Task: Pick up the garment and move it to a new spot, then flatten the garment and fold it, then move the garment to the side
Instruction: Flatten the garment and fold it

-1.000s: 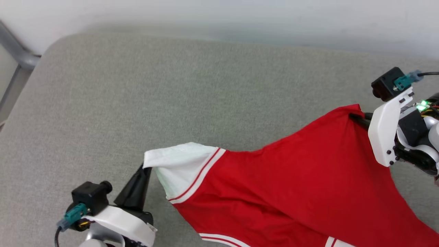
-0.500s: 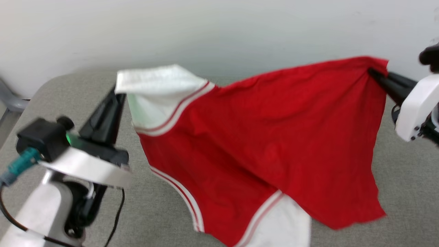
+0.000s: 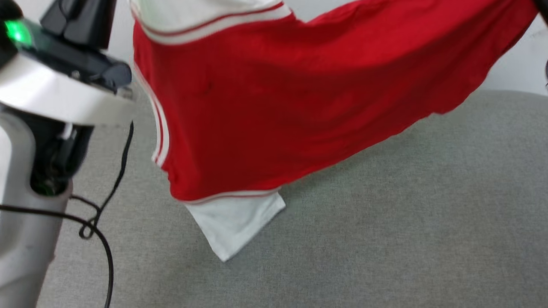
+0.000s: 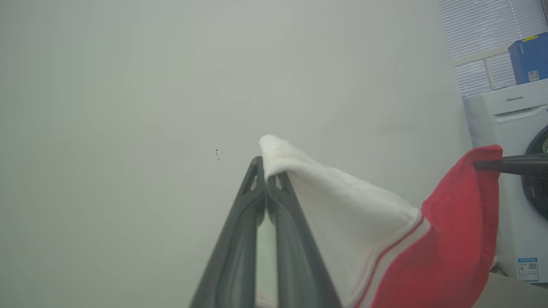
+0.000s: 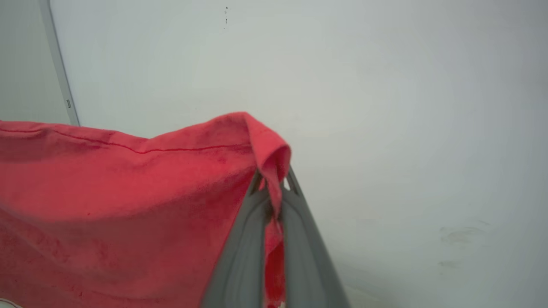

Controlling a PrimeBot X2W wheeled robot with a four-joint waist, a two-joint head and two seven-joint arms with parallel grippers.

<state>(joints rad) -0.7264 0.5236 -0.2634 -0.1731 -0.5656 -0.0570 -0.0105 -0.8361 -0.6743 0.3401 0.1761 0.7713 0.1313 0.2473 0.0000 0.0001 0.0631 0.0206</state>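
holding the garment (image 3: pixel 274 107) up in the air over the grey padded surface (image 3: pixel 385 222), stretched out between two raised arms and clear of it along nearly all its length. pinching the folded edge of one white sleeve (image 4: pixel 325 192) in the left gripper (image 4: pixel 266 169), both dark fingers (image 4: pixel 239 239) closed together toward the tips, cloth draping off toward the right of the left wrist view. clamping a bunched red corner (image 5: pixel 267 141) with a stitched edge in the right gripper (image 5: pixel 274 182), jaws closed on a strip of red fabric running down between the fingers. showing a plain red side to the head camera, with red-and-white striped trim (image 3: pixel 159 128) bordering the sleeves and curving down the left edge. letting the other white sleeve (image 3: pixel 233 222) dangle lowest, pointing down at the surface, and leaving unclear whether its tip is touching. facing a bare pale wall (image 4: pixel 128 85) in both wrist views. catching a white washing machine (image 4: pixel 505 111) with a blue box (image 4: pixel 528 57) on top at the right edge of the left wrist view, and one dark finger of the right gripper reaching in there to the red corner. trailing a black cable (image 3: pixel 107 205) beside the pale left forearm (image 3: pixel 21 239) at the left of the head view, below a glowing green light (image 3: pixel 15 32).
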